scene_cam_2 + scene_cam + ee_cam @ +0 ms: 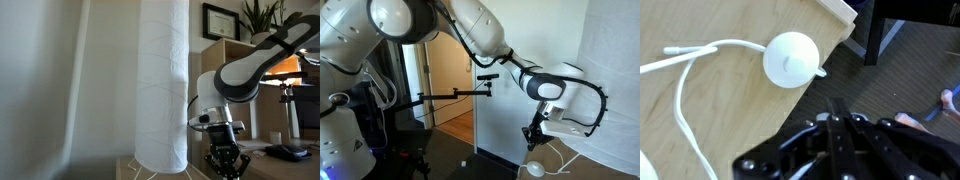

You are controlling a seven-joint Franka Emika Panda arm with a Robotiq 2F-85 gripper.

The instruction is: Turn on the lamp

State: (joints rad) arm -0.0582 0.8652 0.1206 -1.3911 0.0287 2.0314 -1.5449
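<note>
Exterior view first: the arm [470,30] reaches down on the right and the claw [532,138] hangs tip-down just above the round white switch [536,170], which lies flat with its cord [563,160] curling away beside it. There's a gap between them, no contact that I can see. In the exterior view from the opposite side, the lamp [163,80] stands right up front as a tall pale fabric column, upright, and the claw [225,163] sits low beside its base. The switch itself doesn't show from here. Now the wrist view, the one that matters: the claw [845,130] comes in from the bottom edge, fingers [836,122] pressed together and holding nothing, a blunt tip ready for poking. The switch [792,59] rests on the wooden tabletop [730,120] near its edge, ahead of the fingertips and off to the left in this picture, clearly apart from them. The cord [700,52] runs out of the disc to the left, so that line is its long axis. To my eye the press calls for a nudge forward and left to centre over the disc, then straight down.
</note>
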